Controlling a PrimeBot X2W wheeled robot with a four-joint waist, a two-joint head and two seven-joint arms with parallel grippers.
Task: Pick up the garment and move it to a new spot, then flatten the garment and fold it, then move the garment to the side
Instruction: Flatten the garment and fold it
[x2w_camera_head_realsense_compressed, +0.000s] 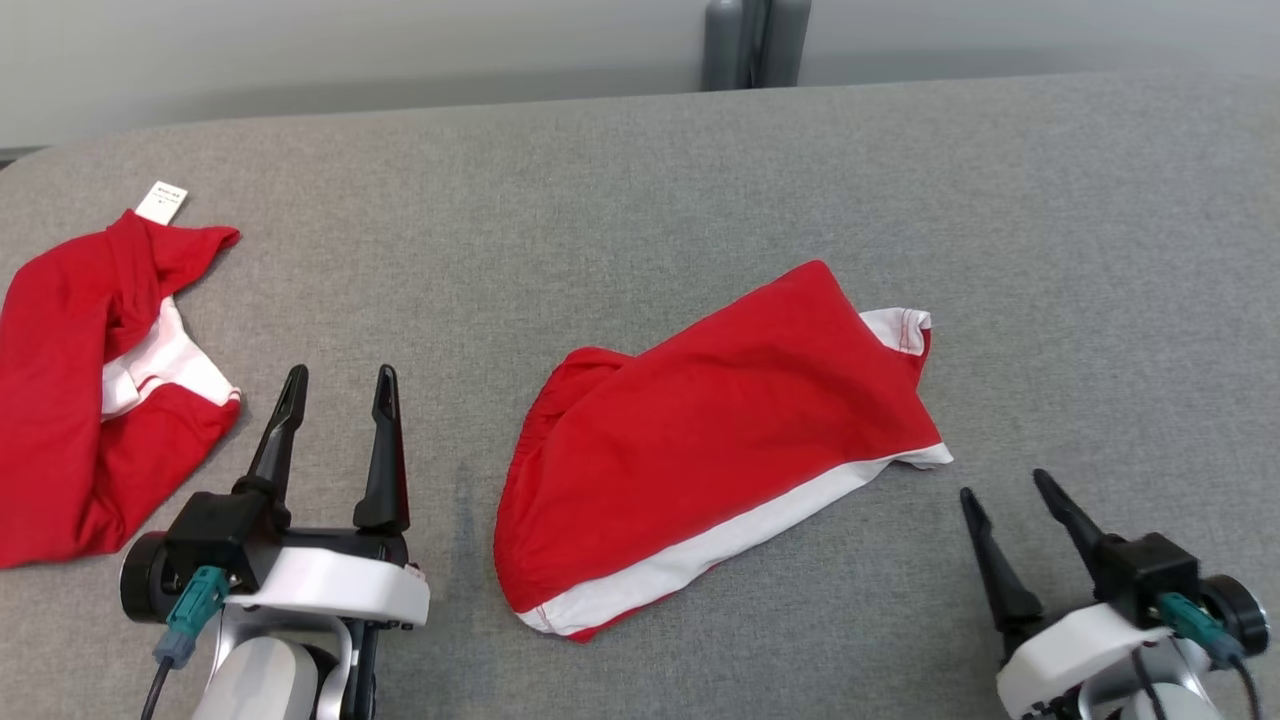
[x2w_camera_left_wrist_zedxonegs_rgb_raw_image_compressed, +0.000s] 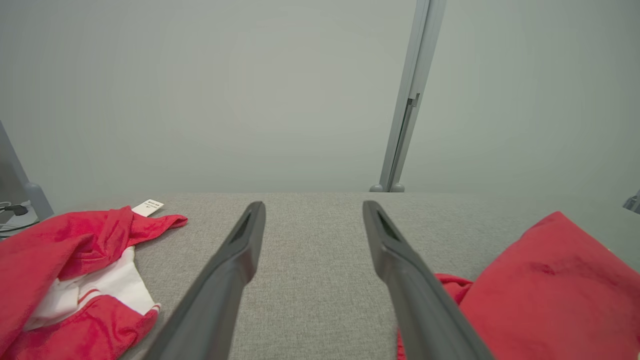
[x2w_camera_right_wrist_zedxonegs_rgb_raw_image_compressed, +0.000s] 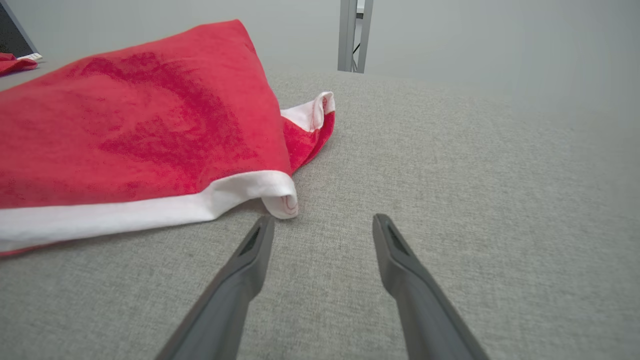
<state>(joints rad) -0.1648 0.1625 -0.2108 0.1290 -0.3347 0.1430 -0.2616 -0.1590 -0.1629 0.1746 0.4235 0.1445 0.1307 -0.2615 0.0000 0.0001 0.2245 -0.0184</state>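
A red garment (x2w_camera_head_realsense_compressed: 720, 440) with a white band along its near edge lies folded in the middle of the grey table (x2w_camera_head_realsense_compressed: 640, 170). Its white corner (x2w_camera_right_wrist_zedxonegs_rgb_raw_image_compressed: 280, 197) sits just ahead of my right gripper (x2w_camera_right_wrist_zedxonegs_rgb_raw_image_compressed: 322, 222), which is open and holds nothing. In the head view that right gripper (x2w_camera_head_realsense_compressed: 1003, 484) rests at the lower right, just beyond the garment's right corner. My left gripper (x2w_camera_head_realsense_compressed: 340, 378) stands open at the lower left, a little left of the garment, with bare table between its fingers (x2w_camera_left_wrist_zedxonegs_rgb_raw_image_compressed: 240, 245). The garment's red edge (x2w_camera_left_wrist_zedxonegs_rgb_raw_image_compressed: 545, 285) shows at the right of the left wrist view.
A second red and white garment (x2w_camera_head_realsense_compressed: 90, 390) with a white tag (x2w_camera_head_realsense_compressed: 161, 201) lies crumpled at the table's left edge, also seen as a bunched heap (x2w_camera_left_wrist_zedxonegs_rgb_raw_image_compressed: 75, 270). A grey post (x2w_camera_head_realsense_compressed: 755, 45) stands behind the far edge. Bare table stretches to the right and back.
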